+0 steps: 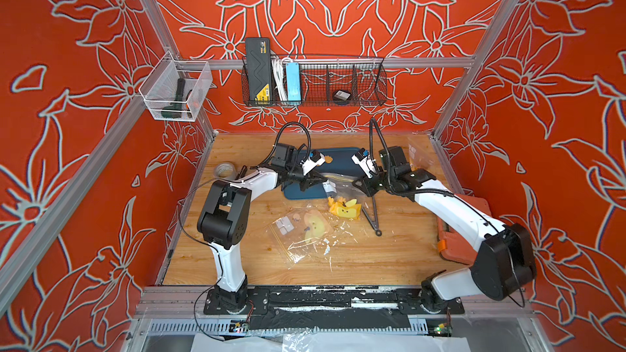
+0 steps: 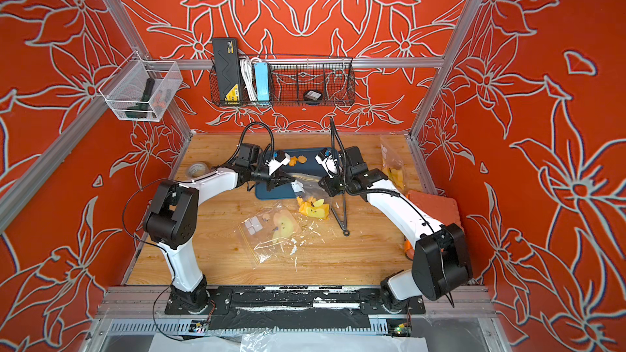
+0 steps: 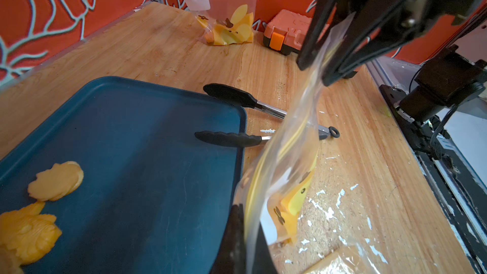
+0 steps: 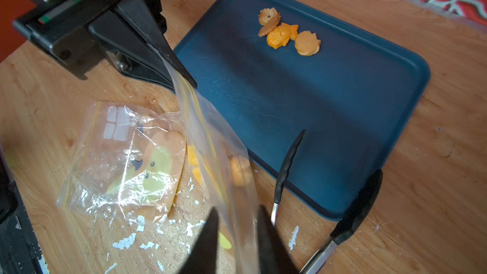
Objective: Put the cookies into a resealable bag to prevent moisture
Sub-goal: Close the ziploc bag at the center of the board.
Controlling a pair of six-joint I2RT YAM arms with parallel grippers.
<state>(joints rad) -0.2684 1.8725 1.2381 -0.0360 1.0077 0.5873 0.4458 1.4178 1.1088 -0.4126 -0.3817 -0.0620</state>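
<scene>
clamping the bag [image 4: 216, 133] with left tool [image 3: 247, 238], right tool [image 4: 237, 214] parted.

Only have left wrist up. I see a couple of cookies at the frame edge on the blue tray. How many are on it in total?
Observer: Four cookies, bunched together and touching, toward the end of the tray farthest from the arm bases.
Operator: Is right clamped on the bag?
Observer: No. In the right wrist view the right gripper stands open, with the film of the bag running between its fingers.
Operator: Anything nearer the bases?
Observer: In both top views a second clear bag lies flat on the table, on the base side of the held one.
</scene>
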